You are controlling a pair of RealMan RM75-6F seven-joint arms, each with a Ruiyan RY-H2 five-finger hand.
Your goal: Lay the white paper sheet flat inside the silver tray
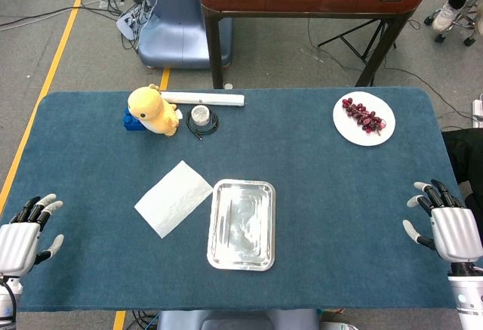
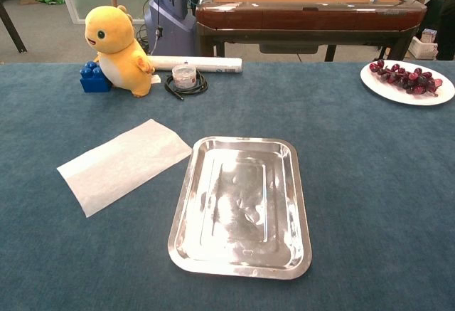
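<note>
The white paper sheet (image 1: 174, 198) (image 2: 124, 164) lies flat on the blue cloth, just left of the silver tray (image 1: 242, 224) (image 2: 242, 208). Nothing lies in the tray, whose long side runs toward me. My left hand (image 1: 26, 233) hovers at the table's near left corner with its fingers spread and nothing in them. At the near right edge my right hand (image 1: 445, 224) is likewise spread and holds nothing. Both hands are far from the paper and the tray. The chest view shows neither hand.
A yellow plush duck (image 1: 154, 111) (image 2: 117, 40) sits against a blue block (image 1: 133, 119) at the back left, beside a white roll (image 1: 207, 99) and a small jar (image 1: 201, 115) with a black cable. A white plate of grapes (image 1: 364, 118) (image 2: 407, 81) stands at the back right.
</note>
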